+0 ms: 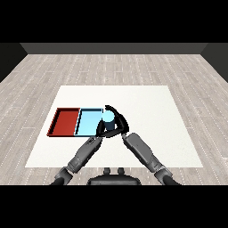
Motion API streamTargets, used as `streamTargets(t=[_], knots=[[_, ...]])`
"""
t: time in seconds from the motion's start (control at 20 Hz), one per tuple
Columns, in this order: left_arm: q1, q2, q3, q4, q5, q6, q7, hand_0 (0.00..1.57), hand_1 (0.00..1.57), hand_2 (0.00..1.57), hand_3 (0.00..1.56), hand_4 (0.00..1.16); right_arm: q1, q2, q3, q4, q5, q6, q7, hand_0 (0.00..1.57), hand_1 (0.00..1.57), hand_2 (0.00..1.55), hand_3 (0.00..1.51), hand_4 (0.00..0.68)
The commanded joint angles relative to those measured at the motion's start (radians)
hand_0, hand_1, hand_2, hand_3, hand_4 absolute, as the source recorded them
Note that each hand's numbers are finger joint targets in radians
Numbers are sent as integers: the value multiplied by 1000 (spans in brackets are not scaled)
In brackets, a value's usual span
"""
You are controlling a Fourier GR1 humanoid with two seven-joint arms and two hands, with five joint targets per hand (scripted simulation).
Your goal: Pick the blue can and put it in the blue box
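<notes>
Right hand (119, 122) curled round upright blue can (108, 119), at right edge of blue tray (87, 123); tray lies leftward. Left hand's (99, 133) state unclear.

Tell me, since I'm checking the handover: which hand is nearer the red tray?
Left. The left hand sits at the light blue tray's right edge; the right hand is farther right of the red tray, curled round the blue can.

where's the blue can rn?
Head view, centre: the blue can is held in the right hand, at the right edge of the light blue tray; the red tray lies further left.
</notes>
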Motion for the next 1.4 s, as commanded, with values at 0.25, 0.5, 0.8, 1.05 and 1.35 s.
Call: streamTargets(t=[0.25, 0.5, 0.8, 1.05, 1.35], knots=[[-11, -7, 21, 55, -50, 7, -41, 1571, 1571, 1571, 1508, 1133, 90, 4, -39, -51, 11, 45, -19, 0, 0, 0, 0, 0], [42, 1, 95, 31, -108, -54, -53, 1571, 1571, 1571, 1503, 1128, 188, -30, -117, -292, 35, 74, 116, 0, 0, 0, 0, 0], [68, 38, 70, -40, -135, -18, 5, 1571, 1571, 1571, 1491, 1127, 355, -87, -164, -438, 25, 110, 59, 0, 0, 0, 0, 0], [-1, 61, 137, 67, -146, -24, 23, 1571, 1571, 1571, 1494, 1137, 404, -175, -333, -489, -74, 189, 35, 0, 0, 0, 0, 0], [-76, 203, 245, 120, -127, -45, 144, 1571, 1571, 1571, 1493, 1134, 488, -221, -420, -543, -90, 173, 50, 0, 0, 0, 0, 0]])
